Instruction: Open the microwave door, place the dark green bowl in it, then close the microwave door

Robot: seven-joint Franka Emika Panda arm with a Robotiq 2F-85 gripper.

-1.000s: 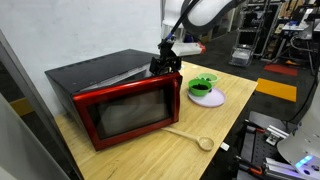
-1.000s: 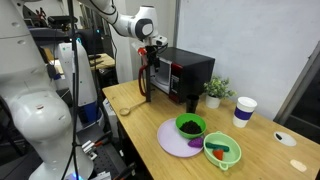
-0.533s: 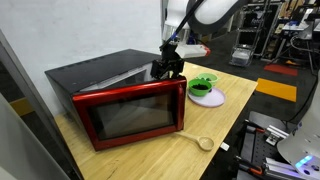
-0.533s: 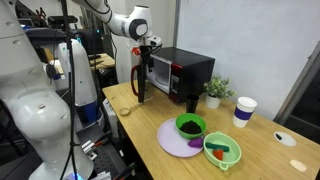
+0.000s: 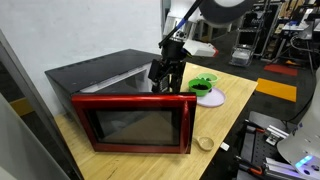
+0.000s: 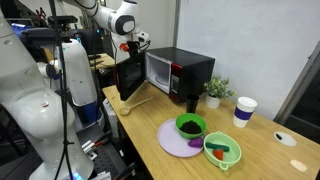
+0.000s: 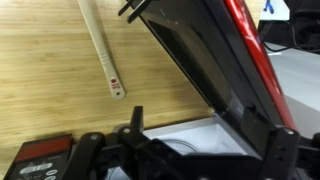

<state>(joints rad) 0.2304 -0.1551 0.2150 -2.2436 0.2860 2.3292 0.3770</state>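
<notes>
Counter: light wood, and it carries everything listed below.

Microwave: sits on the counter with its black casing on top. An exterior view shows its pale cavity exposed.

Microwave door: you have it standing wide open, turned well away from the cavity on its hinge. In one exterior view the red frame and dark window face outward. In the wrist view the door runs on a slant from the top of the frame to the lower right.

Arm: it reaches down from above, and its wrist hangs just behind the door's upper edge, near the free corner.

Jaws: spread wide and holding nothing. The wrist view shows them at the bottom of the frame with the door's edge running down toward one of them. You cannot tell from any view whether they touch the door.

Lavender plate: flat on the counter, well apart from the microwave.

Dark green bowl: upright on the lavender plate and not in the microwave.

Lime-green bowl: just beside the plate, on the side away from the microwave.

Paper cup and small potted plant: both stand near the wall, beyond the bowls.

Wooden spoon: lies flat on the counter below the open door. Its bowl end shows past the door's lower corner.
</notes>
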